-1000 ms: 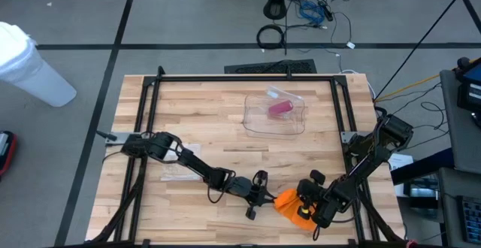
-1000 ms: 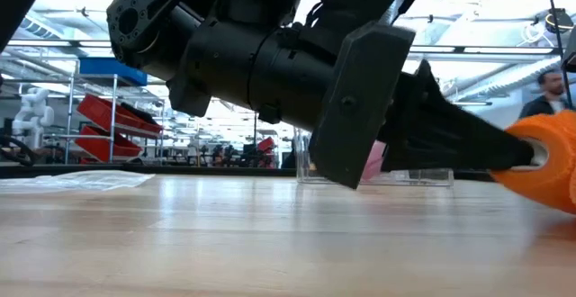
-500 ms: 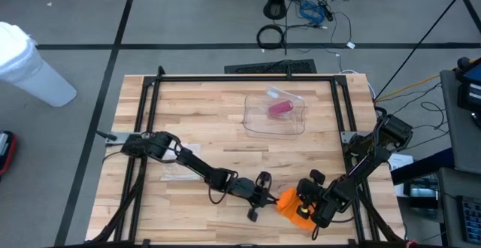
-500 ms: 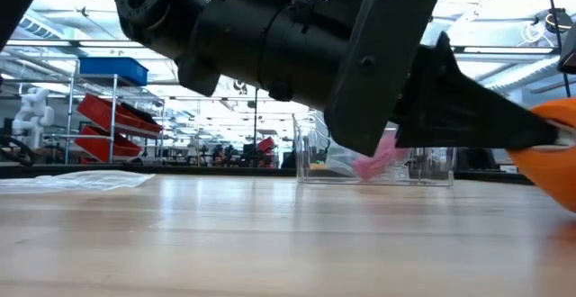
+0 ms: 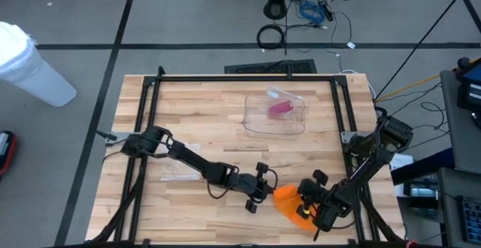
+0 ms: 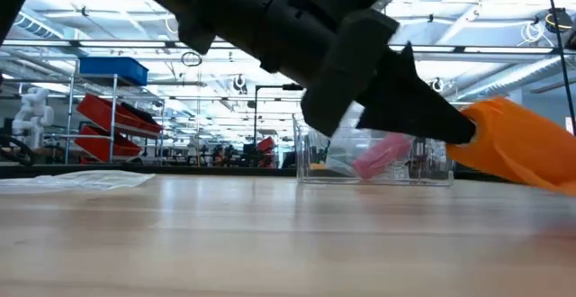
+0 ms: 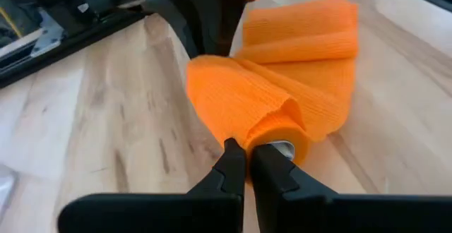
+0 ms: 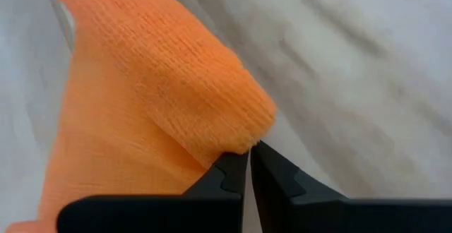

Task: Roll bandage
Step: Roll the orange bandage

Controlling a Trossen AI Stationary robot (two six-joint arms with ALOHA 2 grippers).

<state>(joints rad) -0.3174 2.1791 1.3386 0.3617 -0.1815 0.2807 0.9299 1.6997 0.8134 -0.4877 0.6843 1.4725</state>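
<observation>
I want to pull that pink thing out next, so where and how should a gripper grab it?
Probably from straight above, across the middle of the pink roll: it lies tilted inside the clear box, whose walls block side approaches and whose top looks open.

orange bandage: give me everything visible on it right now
The orange bandage is ribbed, stretchy-looking fabric, partly rolled around a pale core, with loose folded layers trailing behind it. It sits near the front edge of the wooden table, right of centre, lifted at one end in the low view. The left end effector is shut on the roll's end; the right end effector pinches a fold of the fabric.
</observation>
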